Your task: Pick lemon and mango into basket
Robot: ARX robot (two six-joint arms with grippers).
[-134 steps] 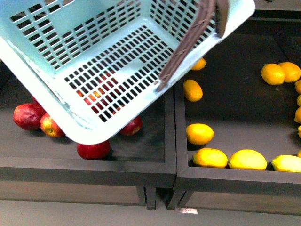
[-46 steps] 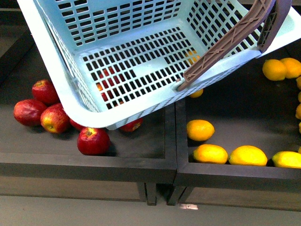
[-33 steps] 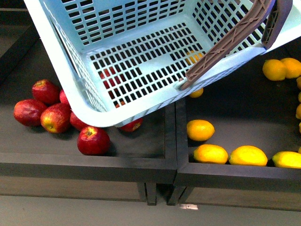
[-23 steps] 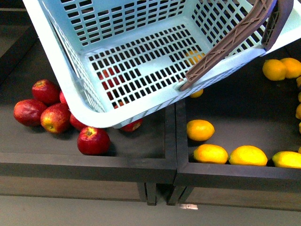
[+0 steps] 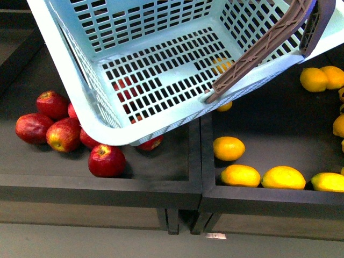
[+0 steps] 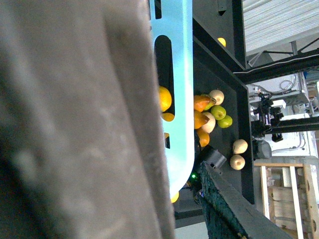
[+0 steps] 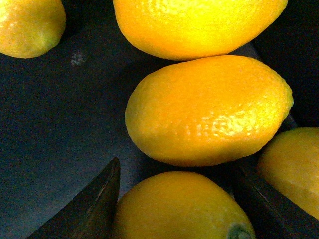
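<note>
Front: basket (image 5: 70, 91) hung tilted high in frame, open side toward camera, nothing in it, brown handle (image 5: 258, 51) swung across its right corner. It sat over the left bin (image 5: 161, 161) and the divider; red apples (image 5: 106, 160) lay under and just beside its low corner. Yellow fruit (image 5: 228, 148) were loose in the right bin, several in a row along the near wall. I couldn't tell which of them, if any, was the mango. Neither arm was visible. Left wrist: a blurred grey mass (image 6: 75, 124) filled half the picture with the basket's turquoise rim (image 6: 182, 74) right behind it and mixed fruit beyond. I couldn't make out the left gripper's fingers, so its state was unknown. Right wrist: right gripper (image 7: 178, 169) was down among the yellow fruit, dark fingers (image 7: 97, 209) spread wide on either side of a lemon (image 7: 174, 214). Contact was unclear. A second lemon (image 7: 209, 109) lay just beyond it, touching or nearly so.
</note>
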